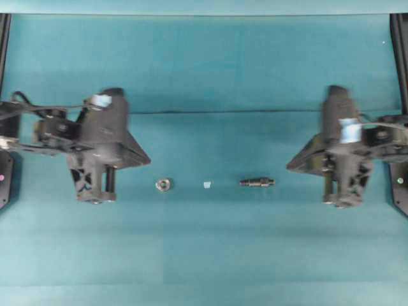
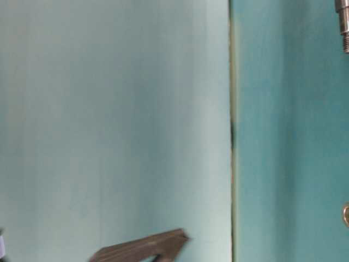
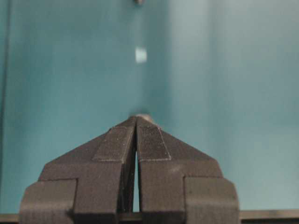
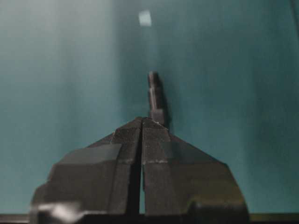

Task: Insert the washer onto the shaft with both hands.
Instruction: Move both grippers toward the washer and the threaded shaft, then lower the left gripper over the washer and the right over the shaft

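**Both claws shut, parts lying loose**

On the teal worktop (image 1: 204,242) the washer (image 1: 162,185) lies just right of the left claw (image 1: 102,199). The shaft (image 1: 257,182) lies on its side nearer the right claw (image 1: 336,201). A pale scrap (image 1: 207,185) sits between them. Both claws are pinched closed, gripping nothing.

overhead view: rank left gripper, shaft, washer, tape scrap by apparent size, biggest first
1. left gripper, far the largest, though it sits above the table and nearer the camera, which inflates it.
2. shaft, longest of the small parts lying on the table.
3. washer.
4. tape scrap, slightly smaller than the washer; blur makes that call close.
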Available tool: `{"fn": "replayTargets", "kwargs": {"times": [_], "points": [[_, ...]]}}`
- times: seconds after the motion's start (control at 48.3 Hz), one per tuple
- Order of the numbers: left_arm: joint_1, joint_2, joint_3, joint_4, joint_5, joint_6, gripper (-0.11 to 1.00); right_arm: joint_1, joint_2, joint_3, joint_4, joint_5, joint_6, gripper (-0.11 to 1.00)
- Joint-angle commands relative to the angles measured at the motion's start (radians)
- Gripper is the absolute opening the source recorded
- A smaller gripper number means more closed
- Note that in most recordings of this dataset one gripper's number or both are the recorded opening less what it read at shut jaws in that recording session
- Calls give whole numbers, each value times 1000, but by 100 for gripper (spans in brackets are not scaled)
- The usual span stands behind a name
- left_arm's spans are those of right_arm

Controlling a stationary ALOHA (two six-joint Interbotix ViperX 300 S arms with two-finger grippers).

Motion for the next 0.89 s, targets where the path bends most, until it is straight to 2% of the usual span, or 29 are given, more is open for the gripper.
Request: {"fn": "replayTargets", "kwargs": {"times": [0.0, 0.393, 0.869], "points": [[0, 21, -34, 2, 8, 2, 2, -3, 57, -55, -6, 41, 5, -10], [-3, 130, -66, 2, 12, 3, 2, -2, 236, -123, -32, 77, 2, -10], [-2, 160, -61, 2, 31, -5, 2, -8, 288, -127, -35, 38, 3, -6]]}}
